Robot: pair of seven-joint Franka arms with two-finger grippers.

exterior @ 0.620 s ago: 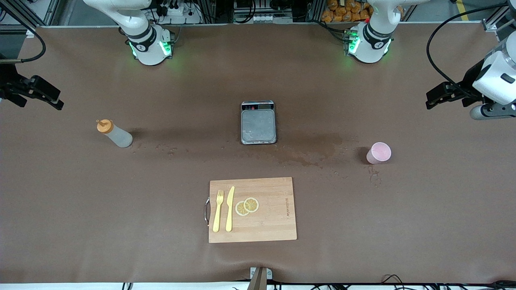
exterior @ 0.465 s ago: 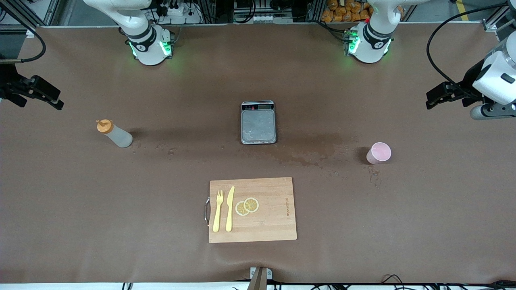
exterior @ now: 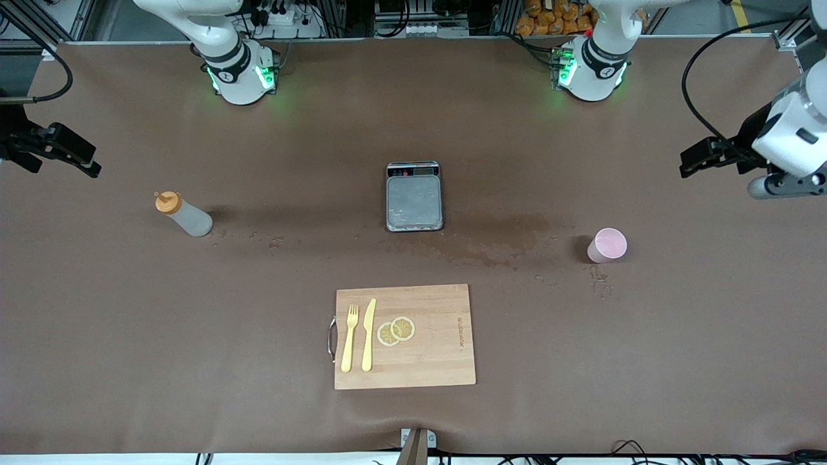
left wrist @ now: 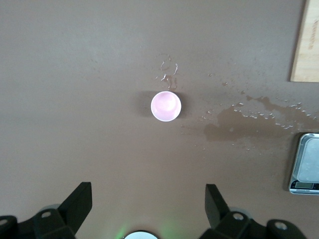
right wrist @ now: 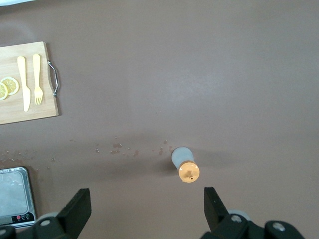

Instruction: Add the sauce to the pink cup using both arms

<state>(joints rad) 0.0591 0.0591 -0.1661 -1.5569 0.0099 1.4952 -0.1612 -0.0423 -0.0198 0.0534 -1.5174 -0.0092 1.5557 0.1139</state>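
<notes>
Lower the gaping, empty right gripper [exterior: 90,169] squarely around the sauce [exterior: 185,214], left gripper [exterior: 686,169] likewise gaping onto the pink cup [exterior: 607,245].

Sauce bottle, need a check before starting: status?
Both grippers open, left gripper and right gripper over table ends. Sauce bottle upright, untouched; pink cup apart. Nothing blocking.

The left claw [exterior: 694,158] still sits about as high in the front view over the counter's [exterior: 413,129] left-arm end; the right claw [exterior: 77,161] likewise keeps its height at its own end.
</notes>
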